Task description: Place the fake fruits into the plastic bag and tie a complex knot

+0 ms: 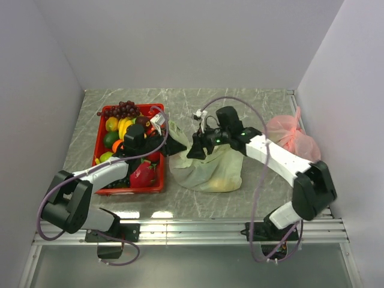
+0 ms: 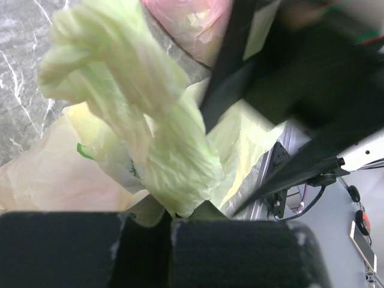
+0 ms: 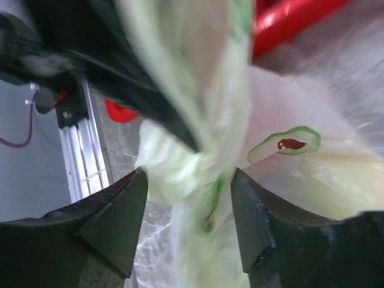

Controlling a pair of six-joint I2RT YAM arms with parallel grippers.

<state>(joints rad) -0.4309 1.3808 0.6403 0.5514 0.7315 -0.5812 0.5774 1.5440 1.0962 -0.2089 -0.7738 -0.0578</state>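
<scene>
The pale-green plastic bag [image 1: 211, 171] lies at mid-table with yellowish shapes showing through it. Its handles are twisted into a thick strand [image 2: 157, 129] that rises between both grippers. My left gripper [image 1: 179, 144] is shut on the lower end of this strand [image 2: 171, 223]. My right gripper [image 1: 197, 151] faces it from the right; its jaws stand apart around the blurred handle plastic [image 3: 198, 180], midpoint [image 3: 189, 201]. Fake fruits remain in the red tray [image 1: 99, 141]: grapes [image 1: 123, 110], yellow mango [image 1: 112, 124], pink dragon fruit [image 1: 144, 174].
A tied pink bag [image 1: 294, 137] sits at the right wall. The red tray lies directly under my left arm. An aluminium rail [image 1: 192, 228] runs along the near table edge. Walls close in the left, back and right sides.
</scene>
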